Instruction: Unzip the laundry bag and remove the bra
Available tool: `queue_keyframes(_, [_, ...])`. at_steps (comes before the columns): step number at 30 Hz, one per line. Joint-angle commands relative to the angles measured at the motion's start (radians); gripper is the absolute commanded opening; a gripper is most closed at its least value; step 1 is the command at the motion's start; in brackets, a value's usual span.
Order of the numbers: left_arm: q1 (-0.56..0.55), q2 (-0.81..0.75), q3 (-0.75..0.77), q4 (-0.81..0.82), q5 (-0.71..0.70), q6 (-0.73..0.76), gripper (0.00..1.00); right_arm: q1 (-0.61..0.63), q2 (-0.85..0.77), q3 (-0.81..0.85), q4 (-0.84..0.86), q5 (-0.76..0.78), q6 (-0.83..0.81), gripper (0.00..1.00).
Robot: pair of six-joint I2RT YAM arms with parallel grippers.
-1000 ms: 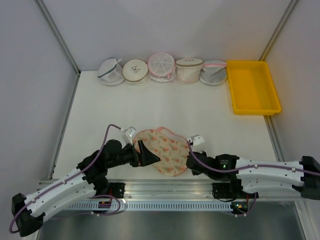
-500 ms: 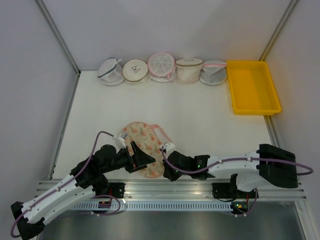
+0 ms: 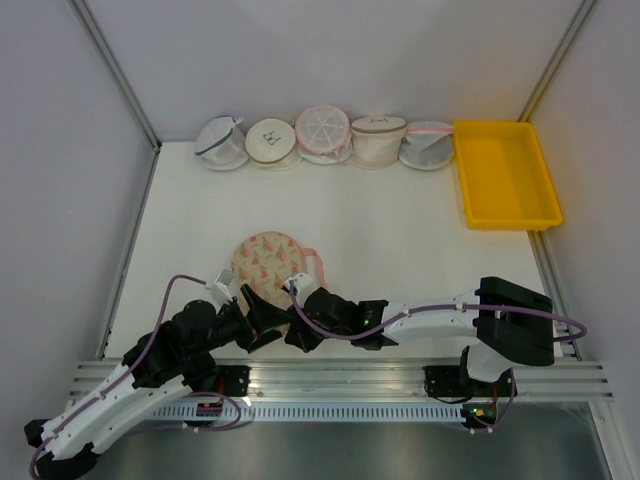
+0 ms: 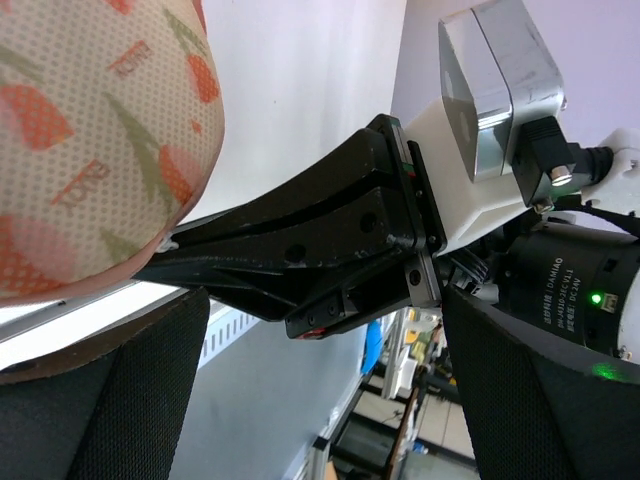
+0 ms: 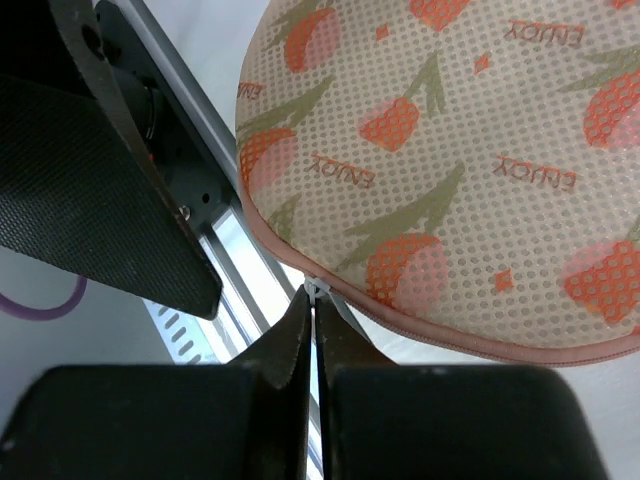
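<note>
Cream printed mesh marked the laundry bag (image 3: 268,260), which lay on the table (image 3: 400,230) with no opening that I could see. No bra was in view, and I took it to be inside the bag. At the bag's rim nearest the arm bases, the right gripper (image 5: 311,302) was clenched on a small silver tab, apparently the zipper pull (image 5: 313,289). The left gripper (image 3: 265,312) stood spread wide just beside that same rim, grasping nothing. I judged the unzipping step barely begun. The next move called for drawing the pull along the bag's pink trim (image 5: 430,336) while the left gripper steadied the bag.
</note>
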Motion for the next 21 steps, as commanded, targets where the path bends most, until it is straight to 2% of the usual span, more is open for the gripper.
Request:
queue_keyframes(1, [-0.001, -0.054, 0.018, -0.170, -0.119, -0.070, 1.00, -0.019, -0.050, 0.024, 0.066, 0.024, -0.032, 0.00])
queue_keyframes(5, [-0.001, -0.027, 0.017, -0.172, -0.090, -0.086, 1.00, -0.031, -0.079, 0.006, 0.043, 0.039, -0.043, 0.00])
queue_keyframes(12, [0.000, 0.128, 0.044, -0.181, 0.017, -0.066, 1.00, -0.080, -0.121, 0.023, 0.007, 0.056, -0.081, 0.00])
queue_keyframes(18, [0.000, 0.042, 0.043, -0.192, -0.079, -0.153, 1.00, -0.105, -0.136, 0.057, -0.025, 0.053, -0.112, 0.01])
queue_keyframes(21, [-0.001, -0.021, 0.047, -0.195, -0.216, -0.190, 1.00, -0.106, -0.141, 0.037, -0.017, 0.036, -0.103, 0.00])
